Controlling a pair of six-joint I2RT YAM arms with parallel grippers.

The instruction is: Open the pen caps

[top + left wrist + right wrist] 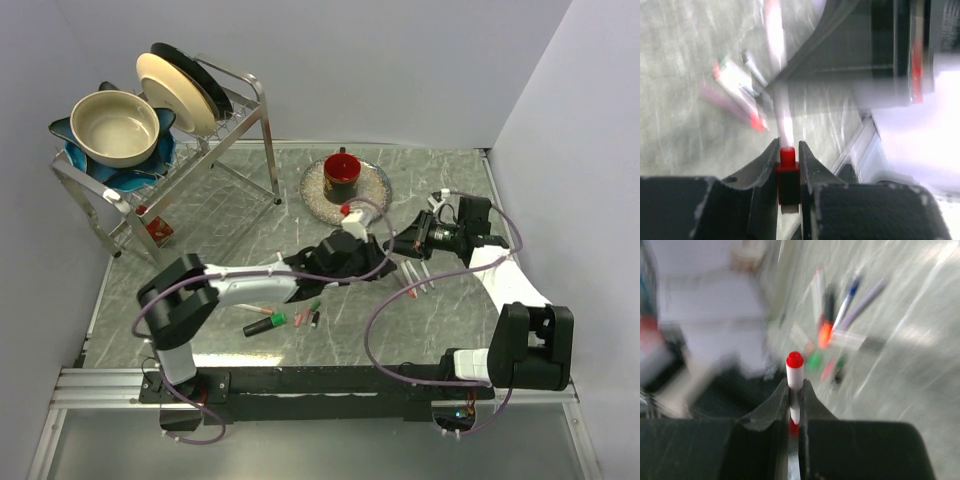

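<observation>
Your left arm (pixel 250 285) stretches low from its base toward the middle. Your left gripper (pixel 788 150) has its jaws pinched on a red cap (pixel 788 170) seated between them, just behind the tips. Your right arm (pixel 500 275) bends in from the right, wrist turned toward the left one. Your right gripper (pixel 795 390) clamps a pen (pixel 794 377) that sticks out past the tips. The two grippers sit near each other.

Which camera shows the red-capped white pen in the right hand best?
The right wrist view: the pen stands close and sharp in the right hand, red cap up. The top view shows it too small to pick out; the left wrist view is too blurry to tell.
</observation>
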